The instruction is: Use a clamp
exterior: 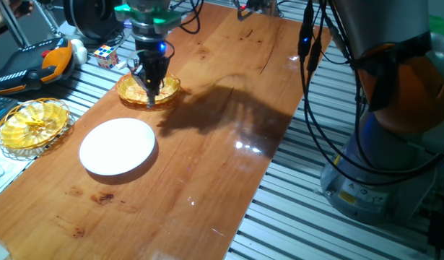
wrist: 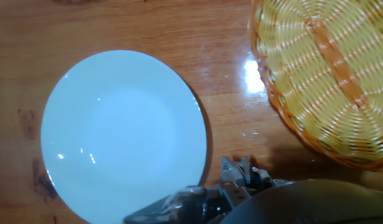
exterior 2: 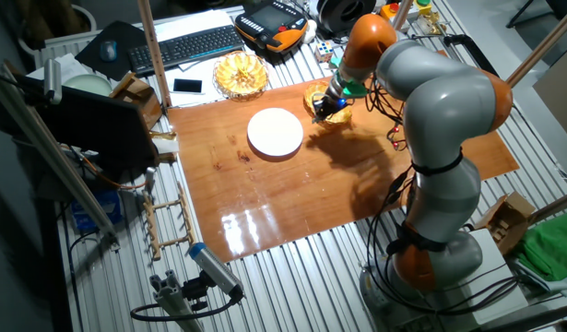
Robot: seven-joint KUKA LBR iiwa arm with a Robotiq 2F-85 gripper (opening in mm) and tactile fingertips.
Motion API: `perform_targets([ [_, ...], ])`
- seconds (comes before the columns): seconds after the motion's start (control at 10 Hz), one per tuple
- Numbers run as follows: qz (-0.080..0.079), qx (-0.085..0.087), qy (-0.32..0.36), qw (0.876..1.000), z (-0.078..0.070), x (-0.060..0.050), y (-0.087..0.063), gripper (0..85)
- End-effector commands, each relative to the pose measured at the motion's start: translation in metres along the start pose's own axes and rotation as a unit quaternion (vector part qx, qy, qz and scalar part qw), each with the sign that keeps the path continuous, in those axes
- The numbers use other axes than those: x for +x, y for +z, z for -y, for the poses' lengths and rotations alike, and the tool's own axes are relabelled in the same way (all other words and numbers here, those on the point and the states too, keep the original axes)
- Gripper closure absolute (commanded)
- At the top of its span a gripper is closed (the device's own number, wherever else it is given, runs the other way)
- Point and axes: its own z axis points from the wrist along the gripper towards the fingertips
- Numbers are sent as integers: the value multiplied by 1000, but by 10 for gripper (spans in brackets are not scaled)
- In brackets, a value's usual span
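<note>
Your gripper hangs over basket near tabletop far edge; jaws' state unclear; clamp not made out

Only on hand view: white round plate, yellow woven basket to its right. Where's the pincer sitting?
Observer: The pincer hangs low over the yellow woven basket, at the rim nearest the white round plate.
Operator: Is it holding the clamp?
Observer: Can't tell, the fingers are too small in both fixed views. I can't make out the clamp. A multicoloured puzzle cube sits beyond that basket.
Operator: Anything else near the plate?
Observer: A second yellow basket sits off the wooden board, on the slatted metal bench past the plate's side.
</note>
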Motion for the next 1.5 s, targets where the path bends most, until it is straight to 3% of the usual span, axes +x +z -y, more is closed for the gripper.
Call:
perform_targets([
  [0.0, 1, -3, 0, 1000, -2, 0, 2, 843],
  [0.4, 15, -15, -3, 1000, -13, 0, 16, 843],
  [1.4, 15, -43, -2, 999, -18, -6, 47, 843],
])
